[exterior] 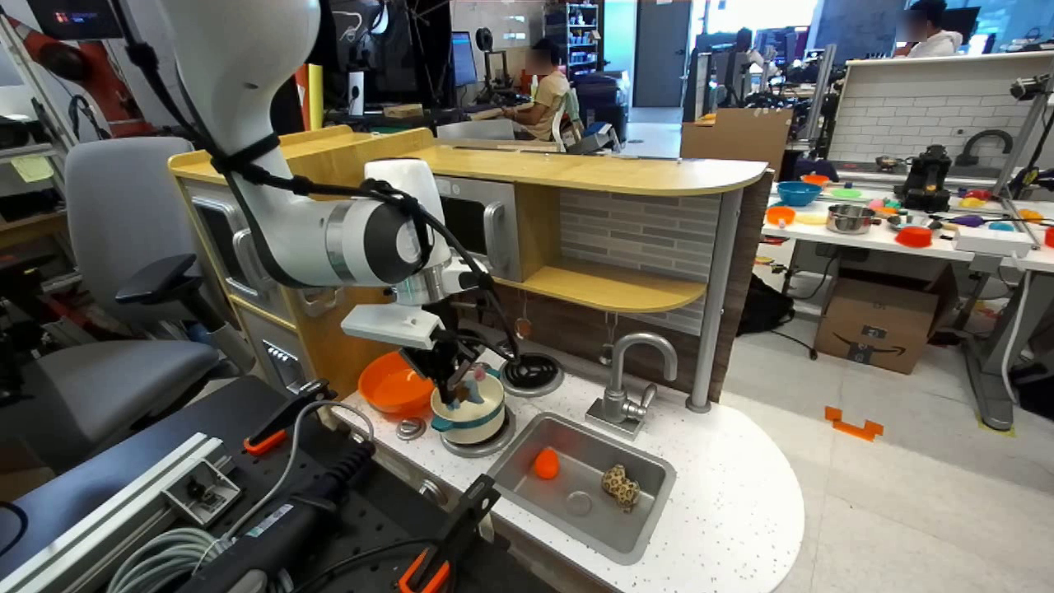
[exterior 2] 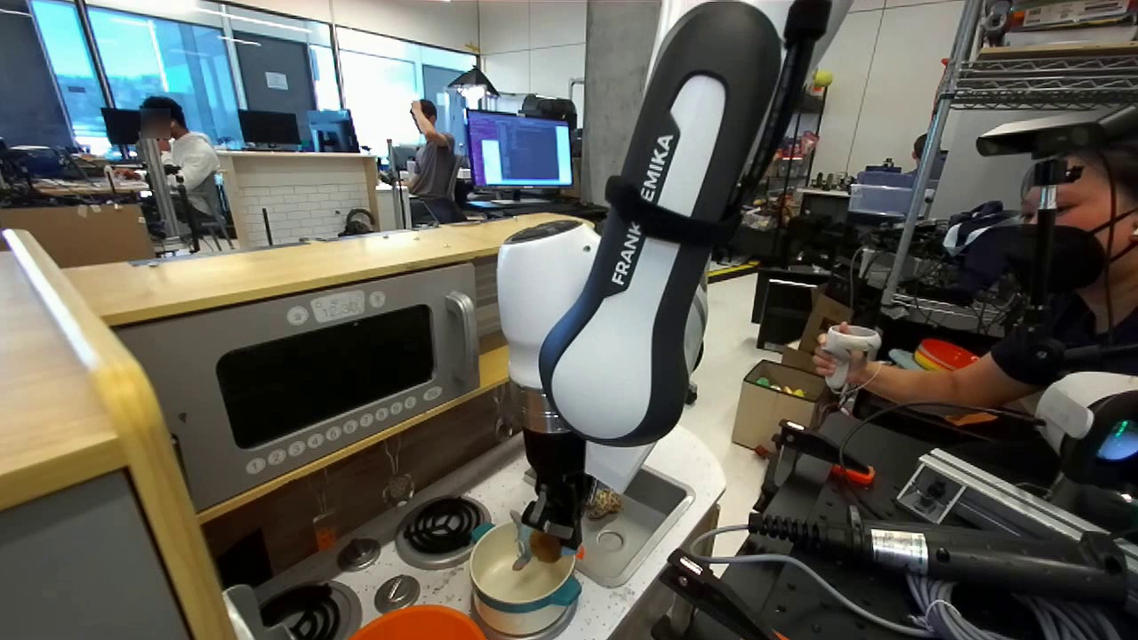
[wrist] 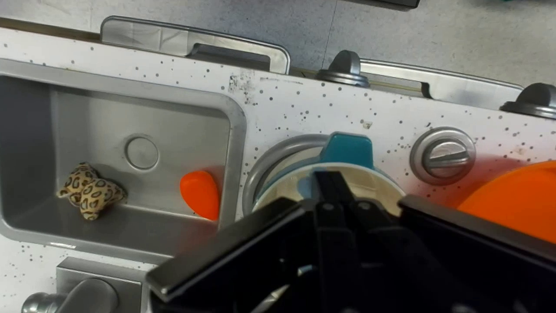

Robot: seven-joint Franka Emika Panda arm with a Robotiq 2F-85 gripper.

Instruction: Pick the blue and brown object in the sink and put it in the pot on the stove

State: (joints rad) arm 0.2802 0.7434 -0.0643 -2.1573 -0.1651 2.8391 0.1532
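In an exterior view, an orange bowl [exterior: 395,387] sits left of the hand [exterior: 450,392]. The hand's fingers are nearly together, gripping a blue and brown toy [exterior: 474,393] over the cream pot [exterior: 478,432] below, on the stove [exterior: 532,374]. Right of the hand, the grey sink [exterior: 585,473] contains an orange egg-shaped thing [exterior: 546,464] and, farther right, a leopard-print toy [exterior: 620,487].

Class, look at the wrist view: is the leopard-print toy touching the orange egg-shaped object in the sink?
No, the grey floor of the sink shows between the leopard-print toy and the orange egg-shaped object.
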